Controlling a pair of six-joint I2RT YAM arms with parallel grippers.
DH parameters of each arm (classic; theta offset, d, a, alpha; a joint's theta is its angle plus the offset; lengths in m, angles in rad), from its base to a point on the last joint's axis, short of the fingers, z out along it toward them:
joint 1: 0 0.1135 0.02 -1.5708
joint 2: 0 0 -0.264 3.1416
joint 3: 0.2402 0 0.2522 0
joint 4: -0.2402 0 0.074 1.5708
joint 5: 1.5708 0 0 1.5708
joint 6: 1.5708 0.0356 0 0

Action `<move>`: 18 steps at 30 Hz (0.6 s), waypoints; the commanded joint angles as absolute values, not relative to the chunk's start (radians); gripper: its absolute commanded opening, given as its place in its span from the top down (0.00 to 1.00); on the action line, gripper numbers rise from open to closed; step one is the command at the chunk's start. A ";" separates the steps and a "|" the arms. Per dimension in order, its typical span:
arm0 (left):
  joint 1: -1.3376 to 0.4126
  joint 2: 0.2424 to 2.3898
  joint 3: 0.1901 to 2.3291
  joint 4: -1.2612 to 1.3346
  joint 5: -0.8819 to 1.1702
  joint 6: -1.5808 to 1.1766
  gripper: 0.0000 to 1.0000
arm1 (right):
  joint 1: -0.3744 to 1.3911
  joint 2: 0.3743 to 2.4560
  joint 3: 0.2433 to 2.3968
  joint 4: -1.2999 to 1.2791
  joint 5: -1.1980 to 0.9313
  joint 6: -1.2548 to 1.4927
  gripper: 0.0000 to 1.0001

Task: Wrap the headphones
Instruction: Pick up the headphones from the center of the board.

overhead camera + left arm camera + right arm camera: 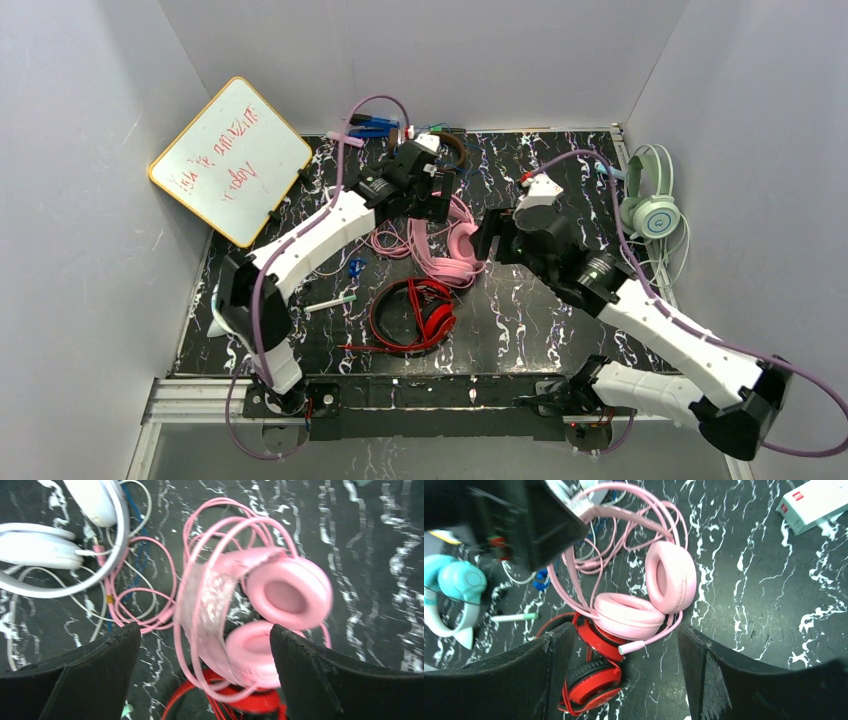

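Pink headphones [285, 592] lie with cord [390, 242] loose. Left gripper [205, 630] and right gripper [624, 630] hang wide open, empty. Gather cord first, then wind evenly.

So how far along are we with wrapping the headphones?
The red headphones look wrapped, but the cord of the pink headphones lies in loose loops. The left tool and right tool both hover open over that pair, gripping nothing. Left to do: that cord, plus the mint green headphones.
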State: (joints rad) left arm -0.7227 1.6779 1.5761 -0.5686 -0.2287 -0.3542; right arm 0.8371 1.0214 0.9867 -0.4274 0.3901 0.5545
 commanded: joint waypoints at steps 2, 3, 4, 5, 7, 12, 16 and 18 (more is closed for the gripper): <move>-0.749 1.805 1.712 -0.709 -0.443 -0.220 0.02 | 0.833 0.925 0.966 -0.349 0.480 0.562 0.18; -0.757 1.832 1.738 -0.722 -0.469 -0.203 0.02 | 0.833 0.923 0.967 -0.355 0.483 0.561 0.18; -0.767 1.855 1.765 -0.738 -0.497 -0.188 0.02 | 0.833 0.924 0.970 -0.366 0.487 0.561 0.18; -0.776 1.888 1.803 -0.755 -0.530 -0.173 0.03 | 0.833 0.924 0.975 -0.379 0.487 0.561 0.18; -0.791 1.936 1.859 -0.794 -0.590 -0.156 0.06 | 0.832 0.926 0.979 -0.399 0.487 0.566 0.18; -0.812 2.011 1.945 -0.858 -0.704 -0.134 0.21 | 0.833 0.910 0.961 -0.401 0.479 0.576 0.18; -0.823 2.023 1.956 -0.868 -0.767 -0.127 0.37 | 0.832 0.913 0.954 -0.394 0.470 0.575 0.18; -0.829 2.030 1.960 -0.868 -0.784 -0.126 0.41 | 0.832 0.921 0.955 -0.387 0.464 0.573 0.18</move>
